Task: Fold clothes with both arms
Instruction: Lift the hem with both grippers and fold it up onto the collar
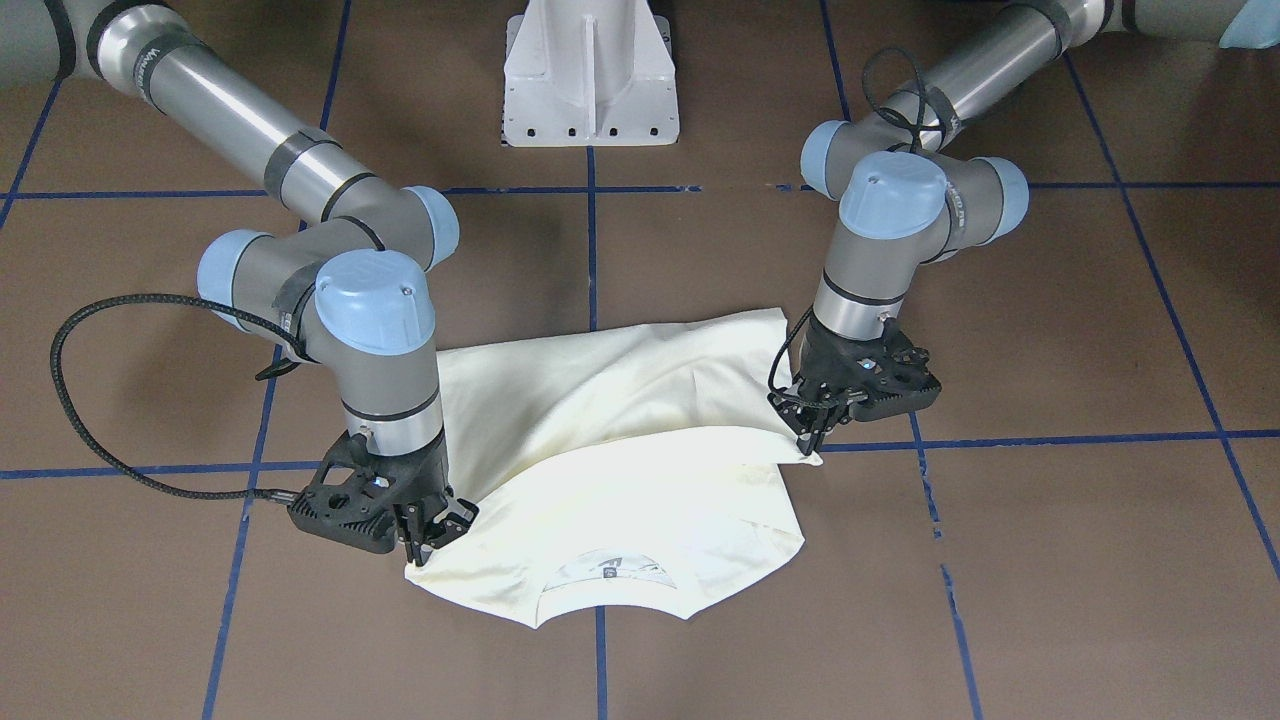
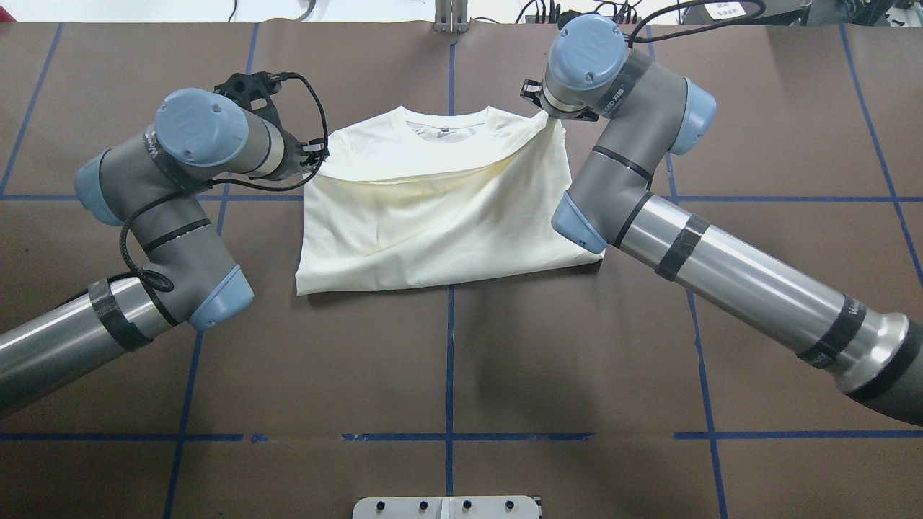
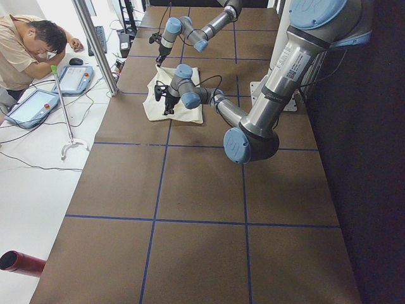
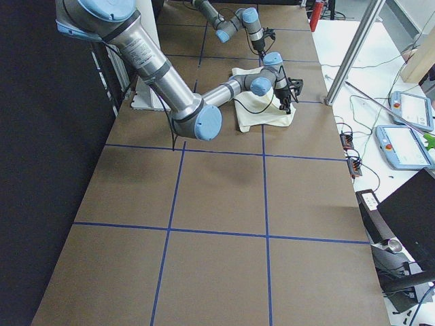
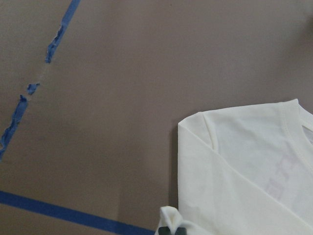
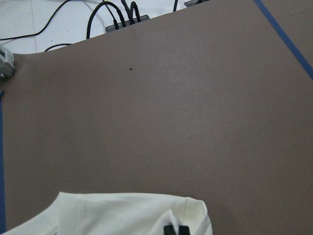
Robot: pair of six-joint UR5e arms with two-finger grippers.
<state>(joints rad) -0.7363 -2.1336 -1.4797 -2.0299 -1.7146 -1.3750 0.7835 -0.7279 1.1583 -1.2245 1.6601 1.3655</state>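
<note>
One shirt (image 2: 433, 223), blue tape lines (image 2: 448, 360), pedestal (image 1: 590, 75), operator (image 3: 28, 54)

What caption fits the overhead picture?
Left hand and right hand pinch folded-over corners of a cream T-shirt near its collar.

Light: bright, even and diffuse, from above.
Shadows: soft grey patches on the brown table (image 2: 324, 360), on the robot's side of the cream T-shirt (image 2: 433, 223); thin dark line under its hem.
Glare: pale streaks along the metal tubes of the left arm (image 2: 43, 346) and right arm (image 2: 750, 288).
Focus: exterior views sharp; wrist views slightly soft, with the T-shirt washed near white.
</note>
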